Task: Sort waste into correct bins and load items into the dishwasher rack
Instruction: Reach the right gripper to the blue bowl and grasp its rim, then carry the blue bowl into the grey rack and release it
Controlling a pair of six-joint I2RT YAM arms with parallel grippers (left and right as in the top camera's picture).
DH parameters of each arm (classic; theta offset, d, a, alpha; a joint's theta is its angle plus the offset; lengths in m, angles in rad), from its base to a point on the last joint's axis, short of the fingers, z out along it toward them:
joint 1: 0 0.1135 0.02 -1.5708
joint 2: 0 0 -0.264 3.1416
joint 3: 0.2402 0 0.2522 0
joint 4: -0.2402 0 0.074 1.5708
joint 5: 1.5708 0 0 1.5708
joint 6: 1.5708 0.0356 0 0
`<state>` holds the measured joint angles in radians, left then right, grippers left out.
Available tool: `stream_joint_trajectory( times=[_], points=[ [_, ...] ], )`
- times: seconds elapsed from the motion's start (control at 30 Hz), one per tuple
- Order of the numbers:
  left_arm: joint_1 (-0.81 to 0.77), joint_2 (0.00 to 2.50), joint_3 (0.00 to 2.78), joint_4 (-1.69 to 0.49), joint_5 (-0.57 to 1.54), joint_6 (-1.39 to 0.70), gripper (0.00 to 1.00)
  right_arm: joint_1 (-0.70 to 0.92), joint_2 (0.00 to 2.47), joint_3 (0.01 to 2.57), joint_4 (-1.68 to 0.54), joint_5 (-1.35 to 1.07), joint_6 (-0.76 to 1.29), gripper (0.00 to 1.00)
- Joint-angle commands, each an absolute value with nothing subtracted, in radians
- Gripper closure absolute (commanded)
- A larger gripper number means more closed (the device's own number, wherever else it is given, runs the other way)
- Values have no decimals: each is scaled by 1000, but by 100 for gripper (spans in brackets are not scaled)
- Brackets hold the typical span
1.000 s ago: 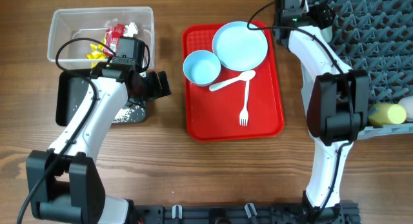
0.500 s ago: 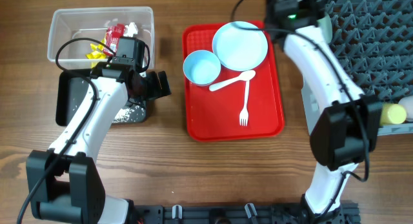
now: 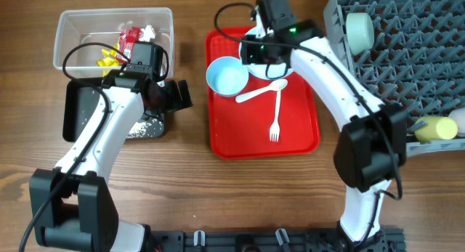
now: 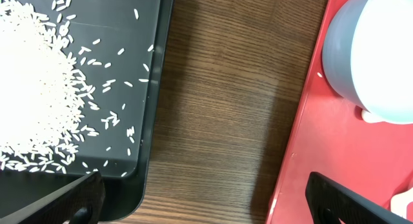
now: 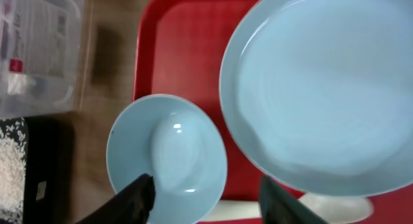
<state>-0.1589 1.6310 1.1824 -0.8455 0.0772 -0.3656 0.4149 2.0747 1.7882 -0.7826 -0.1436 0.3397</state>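
A flat red plastic serving tray (image 3: 225, 139) lies mid-table on the wooden table (image 3: 189, 179) and serves as the landmark. On its upper left part sits a light blue round bowl (image 3: 227, 76). A light blue round plate (image 5: 322, 88) sits just right of the bowl, mostly hidden under the right arm in the overhead view. A white plastic spoon (image 3: 261, 91) lies below the bowl and plate, and a white plastic fork (image 3: 275, 123) lies nearer the tray's lower edge.

The right gripper (image 5: 210, 201) hangs over the tray's upper left part. Its fingers (image 5: 135, 198) are partly apart above the plate's left rim, with nothing gripped.

Left of the tray stands a black shallow rectangular tub (image 3: 76, 114) holding loose white rice-like grains (image 4: 32, 88). The left gripper (image 4: 213, 204) hovers over bare wood between this tub and the tray, its fingers spread wide and empty.

Further left and up, a clear plastic rectangular tub (image 3: 116, 12) holds a crumpled red-and-clear wrapper (image 3: 129, 40), a yellow wrapper (image 3: 109, 57) and white paper scraps (image 3: 149, 32).

Right of the tray stands the large grey pegged plastic crate (image 3: 407, 70). It holds a pale round bowl on edge (image 3: 360, 30) and a yellow cup on its side (image 3: 434, 127)
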Motion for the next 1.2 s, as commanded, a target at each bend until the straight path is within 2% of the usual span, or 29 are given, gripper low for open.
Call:
stream_joint_trajectory(
  times=[0.0, 0.4, 0.6, 0.7, 0.9, 1.17],
  points=[
    [-162, 1633, 1177, -845, 88, -379, 0, 435, 2140, 1765, -805, -183, 379, 57],
    [-162, 1633, 1177, -845, 88, -379, 0, 435, 2154, 1633, -730, -159, 423, 71],
    [-162, 1633, 1177, -845, 88, -379, 0, 435, 2154, 1610, -699, -158, 429, 96],
    [-162, 1633, 1177, -845, 88, -379, 0, 432, 2146, 1612, -695, -142, 423, 96],
    [-162, 1633, 1177, -845, 88, -378, 0, 416, 1946, 1652, -806, 168, 371, 96],
    [-162, 1633, 1177, -845, 88, -378, 0, 308, 1615, 1652, -928, 836, 314, 96]
  ],
)
